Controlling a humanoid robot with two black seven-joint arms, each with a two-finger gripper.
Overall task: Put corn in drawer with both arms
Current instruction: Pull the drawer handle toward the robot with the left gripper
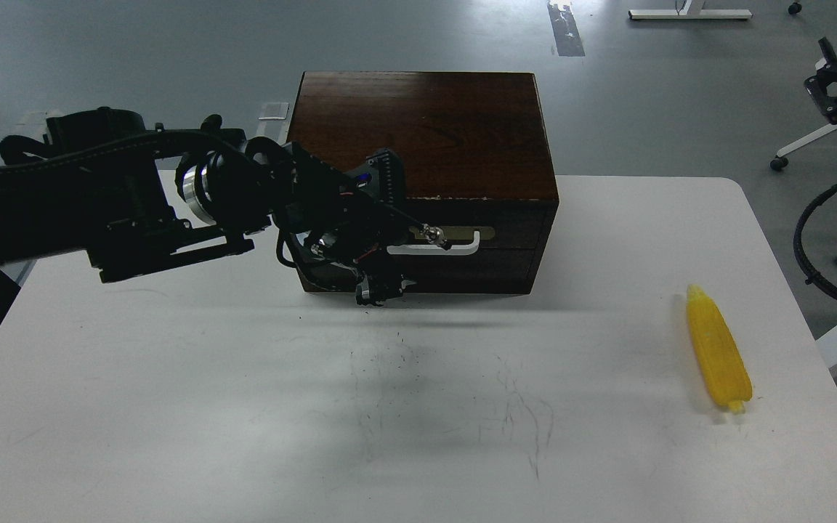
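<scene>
The yellow corn (718,350) lies on the white table near its right edge, stub end toward me. The dark brown drawer (495,250) sits shut in the front of the wooden box (426,131), with its white bar handle (440,250) on a beige plate. My left gripper (405,264) is open at the left end of the handle: one thin finger (429,233) reaches over the bar and the other finger (377,293) hangs below, well above the table. My right arm (836,91) shows only at the far right edge, small and dark, far from the corn.
The white table (244,407) carries only the box and the corn, and has faint pen scribbles mid-front. A black cable loop (807,247) and a white chair base (825,145) stand off the table's right edge.
</scene>
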